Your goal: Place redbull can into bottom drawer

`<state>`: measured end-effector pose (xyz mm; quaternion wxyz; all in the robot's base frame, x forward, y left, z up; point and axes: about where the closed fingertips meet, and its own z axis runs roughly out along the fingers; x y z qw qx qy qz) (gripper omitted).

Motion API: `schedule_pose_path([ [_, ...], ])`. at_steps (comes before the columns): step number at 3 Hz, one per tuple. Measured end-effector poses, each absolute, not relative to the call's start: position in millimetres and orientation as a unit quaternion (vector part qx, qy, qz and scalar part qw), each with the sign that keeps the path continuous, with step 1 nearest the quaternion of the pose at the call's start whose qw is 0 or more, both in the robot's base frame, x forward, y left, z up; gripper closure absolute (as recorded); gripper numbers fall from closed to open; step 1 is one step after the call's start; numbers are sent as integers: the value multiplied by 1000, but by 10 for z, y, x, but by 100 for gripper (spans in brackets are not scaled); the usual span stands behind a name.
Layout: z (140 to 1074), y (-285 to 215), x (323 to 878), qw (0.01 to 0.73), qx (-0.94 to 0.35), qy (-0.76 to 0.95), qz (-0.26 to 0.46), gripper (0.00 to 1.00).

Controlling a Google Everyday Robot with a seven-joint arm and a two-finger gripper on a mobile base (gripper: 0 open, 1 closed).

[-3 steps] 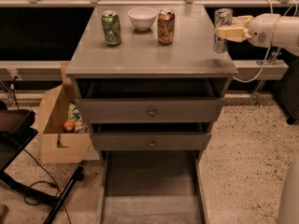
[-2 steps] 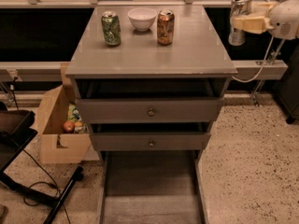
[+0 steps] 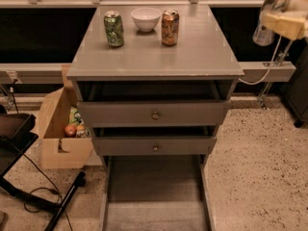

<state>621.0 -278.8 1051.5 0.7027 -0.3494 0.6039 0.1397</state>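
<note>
Cabinet's (image 3: 154, 57) right: pincer (image 3: 284, 24) around silvery redbull can (image 3: 275, 1)

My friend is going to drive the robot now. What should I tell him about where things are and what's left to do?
Gripper: shut on the redbull can, high in the air past the right edge of the cabinet top.
Bottom drawer: pulled open, low at the front; the can is not in it yet.
Done: can picked up.
Left: bring it down over the open drawer, set it inside, let go.
Leave the green can and orange-brown can alone.
</note>
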Motion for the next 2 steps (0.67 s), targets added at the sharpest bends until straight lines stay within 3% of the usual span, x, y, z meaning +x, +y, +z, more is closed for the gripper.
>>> schedule_pose_path([
  [2,9309,-1471,5976,685,-400,548,265,100],
])
